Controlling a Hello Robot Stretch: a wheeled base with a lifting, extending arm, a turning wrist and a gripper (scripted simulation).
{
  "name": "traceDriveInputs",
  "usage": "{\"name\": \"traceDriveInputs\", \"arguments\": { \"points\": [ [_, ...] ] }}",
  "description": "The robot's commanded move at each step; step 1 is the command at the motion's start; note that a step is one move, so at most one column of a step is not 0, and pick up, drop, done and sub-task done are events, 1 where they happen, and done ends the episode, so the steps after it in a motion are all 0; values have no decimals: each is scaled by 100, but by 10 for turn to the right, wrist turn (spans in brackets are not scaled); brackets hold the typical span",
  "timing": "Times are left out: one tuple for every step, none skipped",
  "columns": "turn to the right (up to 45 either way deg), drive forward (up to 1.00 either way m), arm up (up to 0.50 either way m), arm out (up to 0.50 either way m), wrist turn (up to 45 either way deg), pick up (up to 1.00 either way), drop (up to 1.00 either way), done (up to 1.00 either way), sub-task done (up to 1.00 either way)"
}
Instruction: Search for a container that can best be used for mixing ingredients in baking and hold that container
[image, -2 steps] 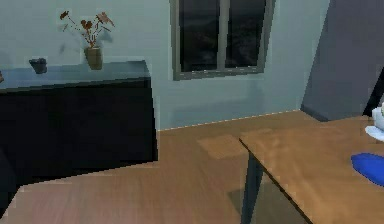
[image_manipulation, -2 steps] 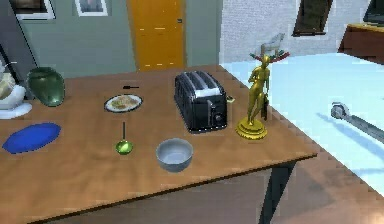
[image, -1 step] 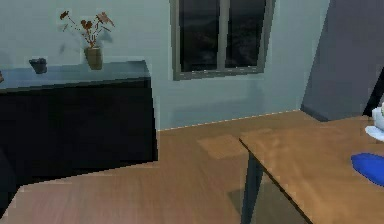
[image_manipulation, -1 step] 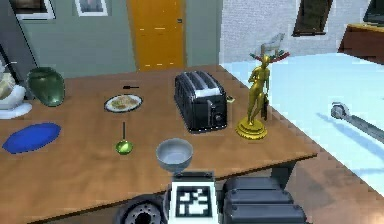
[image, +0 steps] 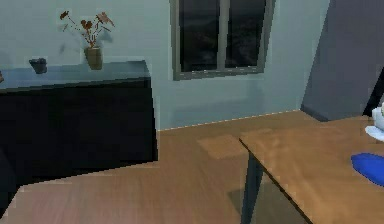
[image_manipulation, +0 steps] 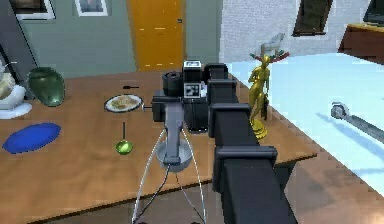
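A green rounded glass vessel (image_manipulation: 45, 85) stands on the wooden table (image_manipulation: 80, 165) at the arm side view's far left. Beside it, at the edge, is a white bowl-like thing (image_manipulation: 8, 100), which may be the white thing (image: 377, 126) at the forward view's right edge. The arm (image_manipulation: 240, 165) rises from the bottom, with its white marker squares (image_manipulation: 192, 80) over the table. My gripper (image_manipulation: 172, 170) sits left of the arm; its thin fingers (image_manipulation: 150, 185) spread over a grey bowl, tabletop and floor, and it holds nothing.
On the table lie a blue plate (image_manipulation: 30, 137), a plate with food (image_manipulation: 123, 103) and a small green spoon (image_manipulation: 123, 147). A gold statue (image_manipulation: 262, 85) stands right of the arm, with a pale bed (image_manipulation: 320, 90) beyond. A dark sideboard (image: 75, 115) carries a vase (image: 93, 55).
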Motion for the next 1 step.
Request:
{"name": "traceDriveInputs", "arguments": {
  "points": [
    [0,0,0,0,450,0,0,0,0]
  ]
}}
